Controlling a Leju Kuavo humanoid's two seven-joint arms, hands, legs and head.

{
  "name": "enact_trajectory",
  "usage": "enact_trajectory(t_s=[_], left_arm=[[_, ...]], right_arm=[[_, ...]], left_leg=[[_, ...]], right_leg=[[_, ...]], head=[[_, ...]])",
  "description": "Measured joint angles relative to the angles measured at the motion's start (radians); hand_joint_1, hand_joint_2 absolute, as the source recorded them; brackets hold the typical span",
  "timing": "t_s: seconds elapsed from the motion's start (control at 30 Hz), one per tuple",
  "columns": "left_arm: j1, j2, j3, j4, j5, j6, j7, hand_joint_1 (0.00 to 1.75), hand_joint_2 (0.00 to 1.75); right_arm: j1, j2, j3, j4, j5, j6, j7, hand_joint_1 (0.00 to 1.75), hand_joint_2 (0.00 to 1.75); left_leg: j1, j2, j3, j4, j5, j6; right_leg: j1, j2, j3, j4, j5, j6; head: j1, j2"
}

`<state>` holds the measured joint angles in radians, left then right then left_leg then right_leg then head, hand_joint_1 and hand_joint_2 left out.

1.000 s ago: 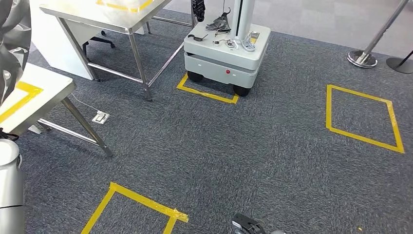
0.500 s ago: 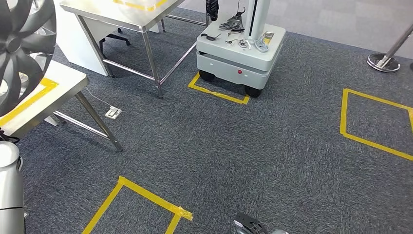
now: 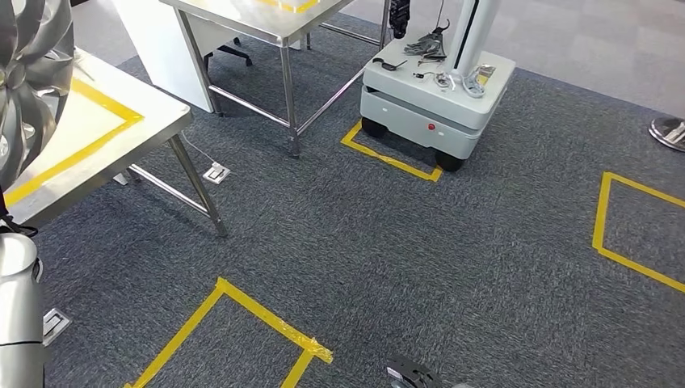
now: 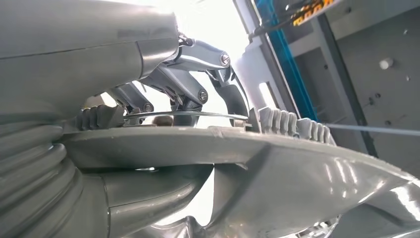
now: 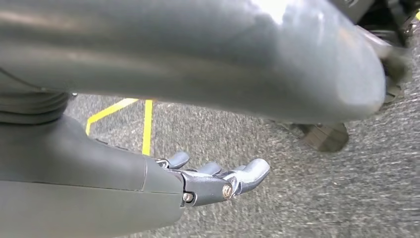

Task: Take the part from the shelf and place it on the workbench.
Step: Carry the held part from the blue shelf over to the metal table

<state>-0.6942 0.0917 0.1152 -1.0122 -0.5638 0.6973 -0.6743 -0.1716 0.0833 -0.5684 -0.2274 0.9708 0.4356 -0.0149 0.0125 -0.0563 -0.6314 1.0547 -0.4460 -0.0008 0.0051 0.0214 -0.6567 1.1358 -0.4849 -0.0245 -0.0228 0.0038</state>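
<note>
So the part point(image 3: 32, 73), a silver spoked wheel-looking thing, is up at about 10 o'clock in the head view, hanging over the near worktop point(image 3: 121, 133), the one with the yellow tape outline on its steel top. It isn't resting on the worktop as far as I can tell; it looks held up above it.

The left wrist view is basically a close-up of the left hand point(image 4: 188, 99) wrapped on the part point(image 4: 277, 168): silver-grey fingers point(image 4: 233, 94) hooked over the rim, thick grey thumb underneath, so the rim is pinched between them. Solid hold by the look of it.

The right hand point(image 5: 218, 181) hangs low over the grey carpet point(image 5: 277, 198), holding nothing, with its fingers loosely extended and a bit apart. Yellow tape lines run on the floor behind it.

Other stuff in the head view: a second steel worktop point(image 3: 266, 20) at around 12 o'clock, and a white wheeled robot base point(image 3: 436, 101) at roughly 1 o'clock, parked on a yellow tape corner with some cables and dark bits lying on its deck. There's a yellow tape square point(image 3: 234, 323) on the carpet at 6 to 7 o'clock, another one point(image 3: 634, 234) at 3 o'clock, and a floor socket point(image 3: 215, 171) just beside the near worktop's leg.
</note>
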Motion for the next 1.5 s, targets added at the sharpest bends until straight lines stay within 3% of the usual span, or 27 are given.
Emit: enact_trajectory(t_s=[0.07, 0.13, 0.2, 0.23, 0.3, 0.37, 0.4, 0.47, 0.53, 0.57, 0.67, 0.7, 0.77, 0.83, 0.87, 0.9, 0.93, 1.03, 1.1, 1.17, 1.23, 1.27, 1.33, 1.4, 1.43, 1.5], left_arm=[[0.0, 0.001, 0.0, 0.0, 0.001, 0.0, -0.001, 1.75, 1.75], [0.002, 0.004, 0.001, 0.0, 0.001, 0.0, -0.001, 1.75, 1.75], [0.004, 0.009, 0.001, 0.0, 0.001, 0.0, -0.001, 1.75, 1.75], [0.003, 0.012, 0.001, 0.0, 0.001, 0.0, -0.002, 1.75, 1.75], [0.002, 0.016, 0.002, 0.0, 0.004, 0.0, -0.003, 1.75, 1.75], [0.007, 0.018, 0.002, 0.001, 0.009, 0.0, -0.003, 1.75, 1.75], [0.011, 0.019, 0.002, 0.002, 0.011, 0.0, -0.003, 1.75, 1.75], [0.016, 0.022, 0.002, 0.002, 0.013, 0.0, -0.002, 1.75, 1.75], [0.016, 0.025, 0.003, -0.001, 0.014, 0.0, -0.002, 1.75, 1.75], [0.016, 0.025, 0.004, -0.003, 0.014, 0.0, -0.001, 1.75, 1.75], [0.018, 0.026, 0.006, -0.002, 0.013, 0.0, 0.005, 1.75, 1.75], [0.019, 0.026, 0.006, -0.001, 0.013, 0.0, 0.006, 1.75, 1.75], [0.019, 0.025, 0.006, 0.002, 0.013, 0.001, 0.004, 1.75, 1.75], [0.018, 0.025, 0.006, 0.008, 0.014, 0.001, -0.002, 1.75, 1.75], [0.018, 0.024, 0.007, 0.012, 0.014, 0.001, -0.004, 1.75, 1.75], [0.018, 0.024, 0.007, 0.016, 0.015, 0.001, -0.006, 1.75, 1.75], [0.018, 0.024, 0.007, 0.019, 0.016, 0.001, -0.006, 1.75, 1.75], [0.016, 0.024, 0.008, 0.022, 0.011, 0.001, -0.006, 1.75, 1.75], [0.013, 0.024, 0.012, 0.021, 0.0, 0.001, -0.001, 1.75, 1.75], [0.013, 0.026, 0.017, 0.019, -0.006, 0.001, 0.004, 1.75, 1.75], [0.015, 0.031, 0.019, 0.016, -0.007, 0.001, 0.006, 1.75, 1.75], [0.015, 0.034, 0.021, 0.014, -0.008, 0.001, 0.007, 1.75, 1.75], [0.015, 0.036, 0.023, 0.012, -0.01, 0.001, 0.008, 1.75, 1.75], [0.02, 0.036, 0.023, 0.012, -0.011, 0.001, 0.009, 1.75, 1.75], [0.022, 0.036, 0.024, 0.012, -0.011, 0.001, 0.011, 1.75, 1.75], [0.024, 0.036, 0.024, 0.011, -0.011, 0.001, 0.012, 1.75, 1.75]], right_arm=[[-0.001, -0.001, 0.0, 0.0, 0.0, 0.0, 0.0, 0.0, 0.0], [-0.003, -0.002, 0.0, 0.0, 0.0, 0.0, 0.0, 0.0, 0.0], [-0.005, 0.0, 0.0, 0.0, 0.0, 0.0, 0.0, 0.0, 0.0], [-0.006, 0.001, 0.0, 0.0, 0.0, 0.0, 0.0, 0.0, 0.0], [-0.005, 0.001, 0.0, 0.0, 0.0, 0.0, 0.0, 0.0, 0.0], [-0.003, 0.002, 0.0, 0.0, 0.001, 0.0, 0.0, 0.0, 0.0], [-0.002, 0.002, 0.0, 0.0, 0.002, 0.0, 0.001, 0.0, 0.0], [-0.003, 0.002, 0.0, 0.0, 0.003, 0.0, 0.002, 0.0, 0.0], [-0.003, 0.002, 0.0, 0.0, 0.003, 0.0, 0.003, 0.0, 0.0], [-0.004, 0.002, 0.0, 0.0, 0.003, 0.0, 0.004, 0.0, 0.0], [-0.003, 0.002, 0.0, 0.0, 0.002, 0.0, 0.006, 0.0, 0.0], [-0.004, 0.002, 0.0, 0.0, 0.001, 0.0, 0.007, 0.0, 0.0], [-0.003, 0.002, 0.0, 0.0, 0.0, 0.0, 0.006, 0.0, 0.0], [-0.001, 0.002, 0.0, 0.0, 0.0, 0.0, 0.006, 0.0, 0.0], [0.0, 0.002, 0.0, 0.0, 0.0, 0.0, 0.006, 0.0, 0.0], [0.001, 0.002, 0.0, 0.0, 0.0, 0.0, 0.006, 0.0, 0.0], [0.002, 0.002, 0.0, 0.0, 0.0, 0.0, 0.006, 0.0, 0.0], [-0.002, 0.001, 0.0, 0.0, 0.001, 0.0, 0.007, 0.0, 0.0], [-0.005, 0.001, 0.0, 0.0, 0.002, 0.0, 0.007, 0.0, 0.0], [-0.008, 0.001, 0.0, 0.0, 0.004, 0.0, 0.007, 0.0, 0.0], [-0.009, 0.002, 0.0, 0.0, 0.006, 0.0, 0.007, 0.0, 0.0], [-0.01, 0.003, 0.0, 0.0, 0.006, 0.0, 0.007, 0.0, 0.0], [-0.009, 0.003, 0.0, 0.0, 0.007, 0.0, 0.008, 0.0, 0.0], [-0.008, 0.004, 0.0, 0.0, 0.007, 0.0, 0.011, 0.0, 0.0], [-0.008, 0.005, 0.0, 0.0, 0.007, 0.0, 0.013, 0.0, 0.0], [-0.009, 0.005, 0.0, 0.0, 0.007, 0.0, 0.017, 0.0, 0.0]], left_leg=[[0.002, -0.012, -0.003, -0.002, 0.003, -0.007], [0.005, -0.025, -0.005, -0.008, 0.009, -0.021], [0.003, -0.014, -0.012, -0.002, 0.001, -0.031], [0.001, 0.002, -0.024, 0.023, -0.017, -0.035], [0.0, 0.036, -0.071, 0.128, -0.074, -0.04], [0.0, 0.047, -0.116, 0.233, -0.11, -0.045], [0.001, 0.049, -0.118, 0.241, -0.103, -0.047], [0.001, 0.059, -0.069, 0.151, -0.046, -0.049], [-0.003, 0.081, -0.006, 0.034, -0.01, -0.044], [-0.005, 0.086, 0.009, 0.006, -0.007, -0.038], [-0.005, 0.071, 0.011, -0.007, -0.006, -0.016], [-0.004, 0.066, 0.01, -0.008, -0.003, -0.009], [0.001, 0.056, 0.009, -0.01, 0.001, 0.001], [0.001, 0.044, 0.006, -0.009, 0.002, 0.006], [0.001, 0.037, 0.004, -0.009, 0.003, 0.006], [0.001, 0.03, 0.004, -0.009, 0.003, 0.006], [0.001, 0.023, 0.004, -0.008, 0.004, 0.006], [0.001, 0.003, 0.002, -0.008, 0.007, -0.001], [0.002, -0.007, -0.002, -0.01, 0.011, -0.012], [0.004, -0.017, -0.005, -0.015, 0.017, -0.026], [0.004, -0.002, -0.017, 0.002, 0.001, -0.035], [0.003, 0.013, -0.033, 0.037, -0.022, -0.039], [0.003, 0.041, -0.088, 0.161, -0.084, -0.044], [0.003, 0.048, -0.125, 0.25, -0.108, -0.048], [0.003, 0.051, -0.118, 0.242, -0.093, -0.049], [0.003, 0.065, -0.054, 0.124, -0.037, -0.049]], right_leg=[[0.005, 0.014, 0.037, -0.081, 0.022, -0.007], [0.008, 0.005, 0.042, -0.094, 0.023, -0.008], [0.003, -0.008, 0.049, -0.109, 0.032, -0.015], [0.0, -0.014, 0.053, -0.117, 0.037, -0.019], [-0.001, -0.025, 0.055, -0.122, 0.04, -0.024], [-0.001, -0.038, 0.055, -0.12, 0.038, -0.025], [-0.002, -0.044, 0.055, -0.118, 0.036, -0.025], [-0.004, -0.054, 0.055, -0.11, 0.031, -0.021], [-0.001, -0.063, 0.053, -0.099, 0.023, -0.012], [0.002, -0.067, 0.052, -0.095, 0.021, -0.008], [0.006, -0.08, 0.051, -0.092, 0.018, 0.003], [0.004, -0.075, 0.048, -0.085, 0.011, 0.009], [0.0, -0.05, 0.017, -0.016, -0.032, 0.021], [-0.004, -0.032, -0.047, 0.12, -0.095, 0.028], [-0.005, -0.03, -0.075, 0.174, -0.111, 0.029], [-0.005, -0.029, -0.087, 0.195, -0.108, 0.028], [-0.005, -0.028, -0.078, 0.173, -0.086, 0.025], [-0.003, 0.001, 0.018, -0.028, 0.006, 0.007], [0.001, 0.013, 0.048, -0.092, 0.019, 0.002], [0.002, 0.002, 0.052, -0.098, 0.023, -0.002], [-0.002, -0.01, 0.055, -0.111, 0.032, -0.012], [-0.004, -0.016, 0.057, -0.116, 0.036, -0.017], [-0.004, -0.028, 0.056, -0.117, 0.037, -0.022], [-0.004, -0.041, 0.055, -0.114, 0.035, -0.023], [-0.004, -0.048, 0.055, -0.111, 0.034, -0.023], [-0.006, -0.059, 0.054, -0.103, 0.029, -0.018]], head=[[0.0, 0.0], [0.001, 0.0], [0.0, 0.0], [-0.001, 0.0], [-0.004, 0.0], [-0.004, 0.0], [-0.004, 0.0], [-0.004, 0.0], [-0.004, 0.0], [-0.004, 0.0], [-0.003, 0.0], [-0.002, 0.0], [-0.002, 0.0], [-0.002, 0.0], [-0.002, 0.0], [-0.002, 0.0], [-0.002, 0.0], [-0.002, 0.0], [-0.002, 0.0], [-0.002, 0.0], [-0.004, 0.0], [-0.006, 0.0], [-0.01, 0.0], [-0.01, 0.0], [-0.01, 0.0], [-0.01, 0.0]])
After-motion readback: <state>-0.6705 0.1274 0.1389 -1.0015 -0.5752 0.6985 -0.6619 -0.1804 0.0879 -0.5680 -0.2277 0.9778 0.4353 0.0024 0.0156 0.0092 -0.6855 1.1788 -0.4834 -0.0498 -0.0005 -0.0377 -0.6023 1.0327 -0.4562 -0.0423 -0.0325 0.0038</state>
